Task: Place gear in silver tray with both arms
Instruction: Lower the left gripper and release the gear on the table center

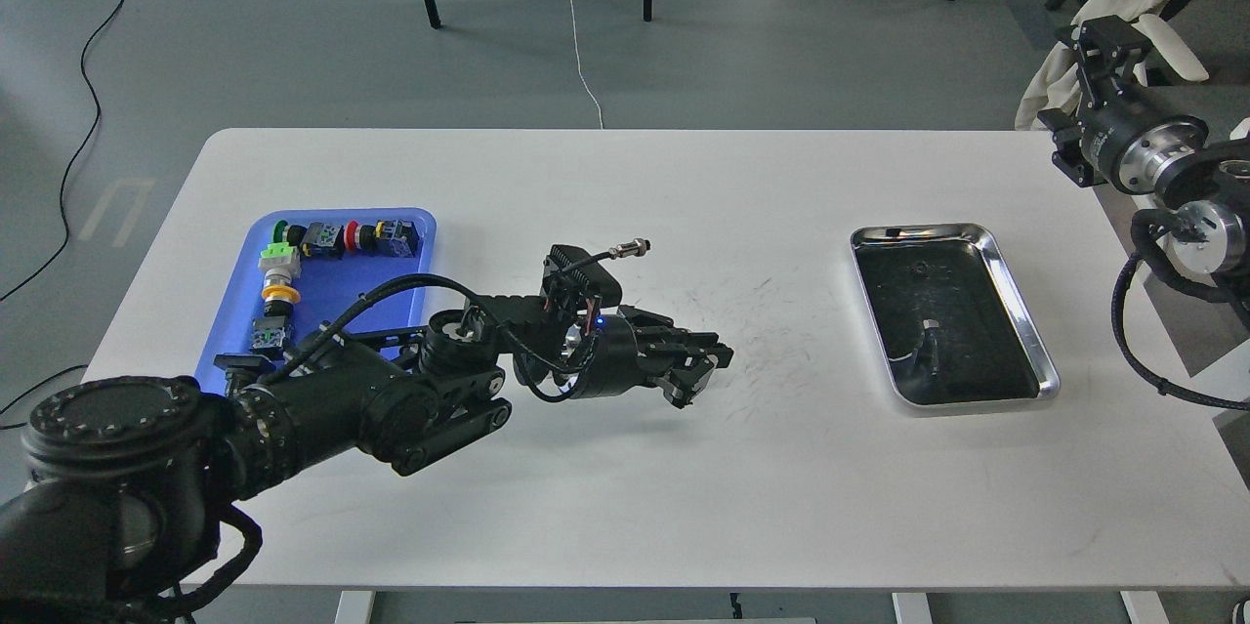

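The silver tray (918, 231) lies on the right part of the white table, with a dark reflective inside and a small dark piece near its middle. My left gripper (699, 368) hovers low over the table's middle, pointing right, about a tray's length left of the silver tray. Its dark fingers are close together and I cannot tell whether they hold anything. I cannot make out a gear. My right gripper (1106, 40) is raised beyond the table's far right corner, away from the tray, and its fingers are unclear.
A blue plastic tray (332, 290) with several coloured push-buttons stands at the left, partly behind my left arm. A cable plug (635, 244) sticks up from the left wrist. Chair legs and cables are on the floor behind the table.
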Available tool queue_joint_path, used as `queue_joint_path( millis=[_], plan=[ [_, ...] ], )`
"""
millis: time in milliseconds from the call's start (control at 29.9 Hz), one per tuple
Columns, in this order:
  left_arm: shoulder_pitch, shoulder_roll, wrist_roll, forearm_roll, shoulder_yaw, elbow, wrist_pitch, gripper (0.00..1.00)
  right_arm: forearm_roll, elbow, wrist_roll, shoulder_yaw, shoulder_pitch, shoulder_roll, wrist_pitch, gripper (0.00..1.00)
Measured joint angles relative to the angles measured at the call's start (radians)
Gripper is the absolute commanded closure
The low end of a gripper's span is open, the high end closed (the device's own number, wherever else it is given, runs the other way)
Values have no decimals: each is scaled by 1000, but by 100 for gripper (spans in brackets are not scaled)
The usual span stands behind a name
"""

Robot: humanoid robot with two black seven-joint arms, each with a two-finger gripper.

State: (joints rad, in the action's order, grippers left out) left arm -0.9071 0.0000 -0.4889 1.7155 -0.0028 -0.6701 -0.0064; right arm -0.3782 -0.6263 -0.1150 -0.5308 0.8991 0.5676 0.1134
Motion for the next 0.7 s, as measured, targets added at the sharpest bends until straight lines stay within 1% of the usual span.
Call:
queue_joint_path(
  millis=[167, 434, 535, 602, 702],
  plan=[
    [2, 0, 0, -4, -3, -14, 13, 95, -1, 0, 0, 0, -5, -4, 0, 7],
    [15, 0, 0, -15, -4, -21, 17, 88, -1, -1, 0, 0, -6, -5, 0, 7],
    [24, 0, 0, -15, -5, -31, 17, 85, -1, -1, 0, 0, -6, -6, 0, 7],
    [26, 0, 0, -16, -5, -34, 17, 81, -1, -1, 0, 0, -6, -6, 0, 7],
    [26, 0, 0, -17, -5, -35, 17, 77, -2, 0, 0, 0, -6, -6, 0, 7]
  ],
)
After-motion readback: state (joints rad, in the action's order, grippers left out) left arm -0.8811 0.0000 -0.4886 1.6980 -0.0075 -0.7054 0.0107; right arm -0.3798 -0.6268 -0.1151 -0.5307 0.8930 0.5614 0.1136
